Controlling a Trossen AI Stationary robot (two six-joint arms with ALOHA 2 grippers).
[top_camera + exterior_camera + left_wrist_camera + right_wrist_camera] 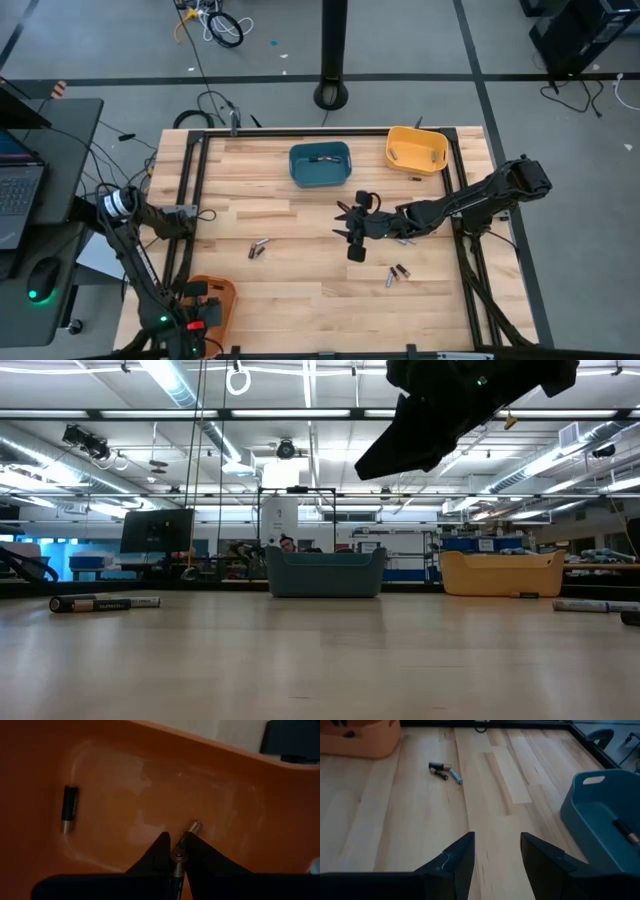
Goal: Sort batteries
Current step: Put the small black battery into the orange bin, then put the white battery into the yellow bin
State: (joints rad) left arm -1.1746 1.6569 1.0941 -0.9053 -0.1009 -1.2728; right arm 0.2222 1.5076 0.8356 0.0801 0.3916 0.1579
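Across the pale wooden table [300,290], batteries [258,248] lie scattered. Left gripper [172,851] pinches a battery [176,865] inside the orange bin [125,780]; right gripper [497,851] hangs spread mid-table. No writing is legible.

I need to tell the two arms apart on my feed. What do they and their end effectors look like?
Both arms are dark, near-black, jointed links. The left arm has a pale silvery band near its base and red and green lights at its wrist. The left end effector and right end effector each end in two dark, wedge-shaped fingers. The right arm looks uniformly black, with no visible markings.
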